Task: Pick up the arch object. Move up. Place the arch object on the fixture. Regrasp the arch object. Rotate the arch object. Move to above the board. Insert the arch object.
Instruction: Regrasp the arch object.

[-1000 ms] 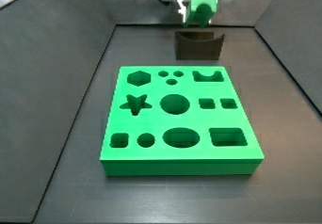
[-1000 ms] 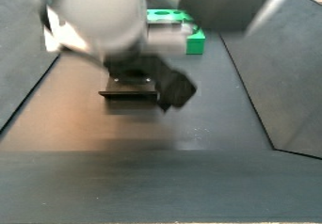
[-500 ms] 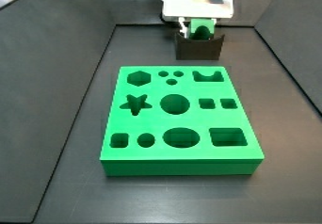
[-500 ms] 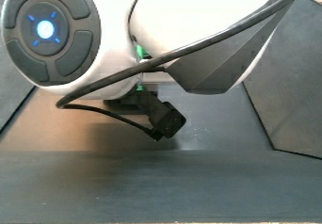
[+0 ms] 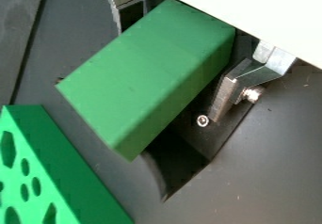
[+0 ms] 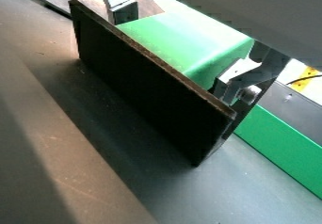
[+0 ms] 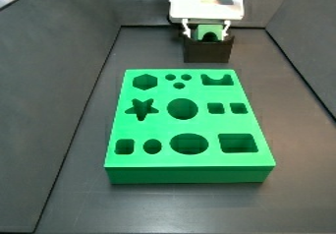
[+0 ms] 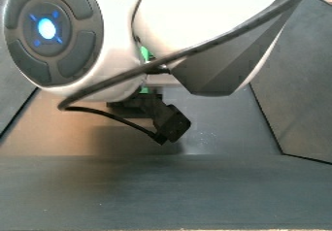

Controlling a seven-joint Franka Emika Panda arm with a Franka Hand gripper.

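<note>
Gripper (image 7: 209, 31) at top centre in a side view, directly over the fixture (image 7: 207, 50), fingers (image 5: 234, 88) open around the arch object (image 5: 151, 72). Arch object resting in the fixture's top. Board (image 7: 187, 125) in mid-frame, apart from the fixture.

Arch object (image 5: 149, 75) plain green; board (image 7: 188, 126) bright green; fixture (image 6: 151, 101) dark grey-brown; gripper (image 7: 207, 29) fingers silver.

a dark floor (image 7: 66, 130) with raised dark side walls (image 7: 308, 71).
</note>
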